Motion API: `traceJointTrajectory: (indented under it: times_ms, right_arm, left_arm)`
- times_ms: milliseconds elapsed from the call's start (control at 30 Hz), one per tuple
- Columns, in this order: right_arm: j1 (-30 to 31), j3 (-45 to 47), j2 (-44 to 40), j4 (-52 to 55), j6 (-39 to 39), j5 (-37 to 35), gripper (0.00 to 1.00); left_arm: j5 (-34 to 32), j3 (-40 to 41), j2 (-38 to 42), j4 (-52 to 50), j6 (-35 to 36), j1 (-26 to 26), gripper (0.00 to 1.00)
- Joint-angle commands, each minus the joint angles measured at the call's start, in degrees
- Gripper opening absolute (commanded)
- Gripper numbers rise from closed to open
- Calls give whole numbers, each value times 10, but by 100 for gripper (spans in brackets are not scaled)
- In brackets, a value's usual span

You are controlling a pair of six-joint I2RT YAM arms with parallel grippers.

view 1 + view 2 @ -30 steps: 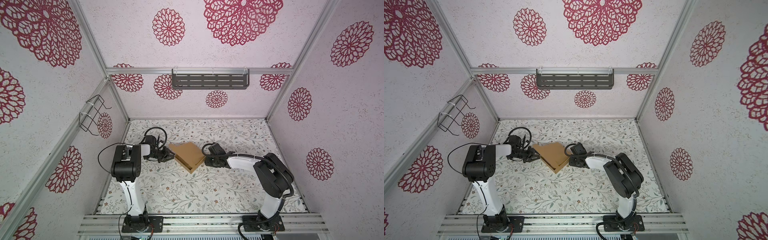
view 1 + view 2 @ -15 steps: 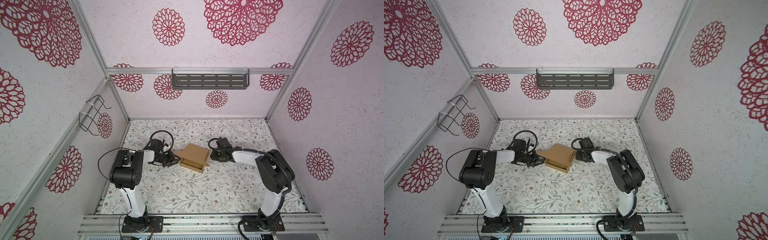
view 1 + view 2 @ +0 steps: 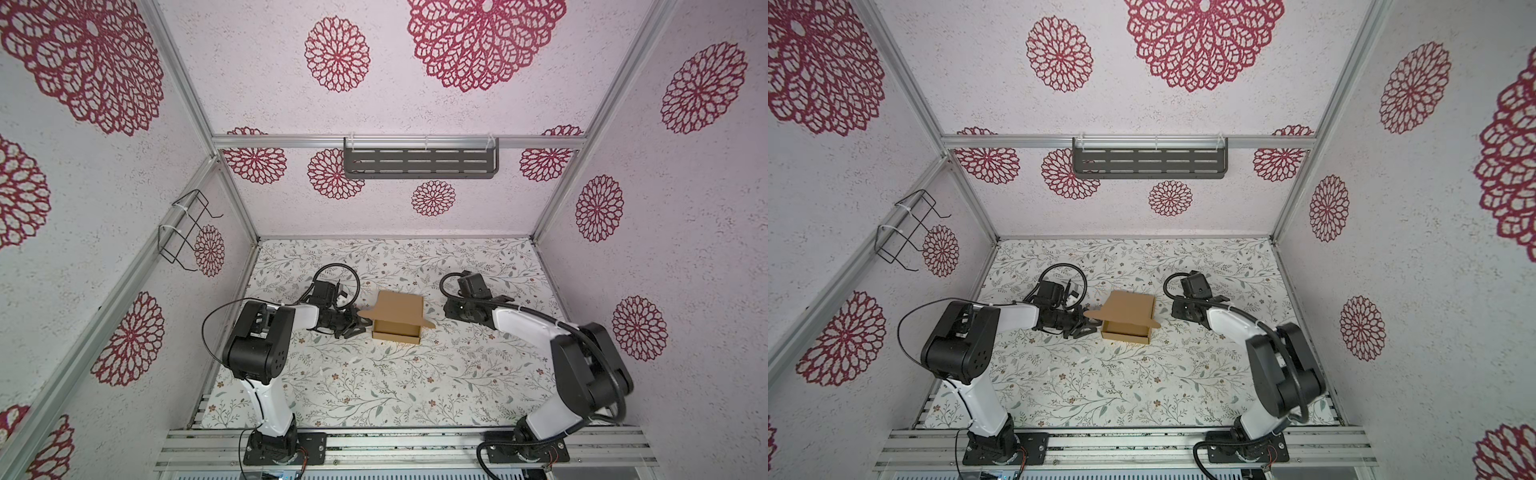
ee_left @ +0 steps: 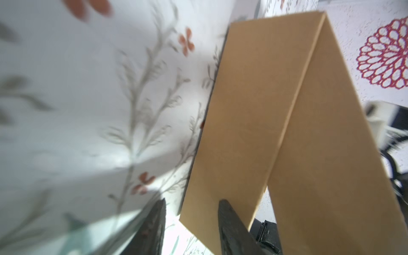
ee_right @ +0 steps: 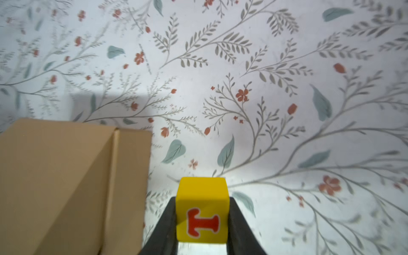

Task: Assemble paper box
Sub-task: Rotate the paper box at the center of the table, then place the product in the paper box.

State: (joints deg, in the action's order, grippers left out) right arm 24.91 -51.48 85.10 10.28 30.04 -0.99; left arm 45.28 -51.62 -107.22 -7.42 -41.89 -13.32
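Looking plain tan, shallow, half-closed: paper box (image 3: 400, 309) | left tool (image 3: 355, 325) apart at its 9 o'clock | right tool (image 5: 202, 199) clamped on yellow cube (image 5: 202, 216)

Even light is filling both top views, the paper box (image 3: 399, 309) casting a faint shadow on the desk (image 3: 374, 382), and the wide view is keeping the frame edges straight. Beside the paper box, the left wrist view is smearing the desk into blur and glare; the right wrist view is rendering the yellow cube (image 5: 202, 212) crisp.
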Motion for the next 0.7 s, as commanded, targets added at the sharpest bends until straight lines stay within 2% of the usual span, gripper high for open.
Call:
traceJointTrajectory:
  times_ms: [0, 100, 167, 367, 533, 667]
  right_arm:
    - [38, 26, -97, 38, -4, -49, 17]
    - [110, 26, -163, 94, -18, -117, 16]
    - [145, 33, -204, 125, 1, -147, 15]
    - [252, 88, -336, 133, 81, -209, 9]
    - [366, 63, -340, 175, 104, -299, 9]
    - [432, 83, -285, 97, 101, -333, 9]
  left_arm:
    - [1, -12, 12, 7, -14, -20, 44]
    - [-4, -21, 20, -5, -5, -27, 44]
    - [-25, -22, 34, -20, 5, -24, 43]
    - [-83, 18, 108, -12, 10, 29, 42]
    - [-125, 42, 177, -8, 24, 91, 46]
    - [-161, 18, 222, -38, 74, 143, 55]
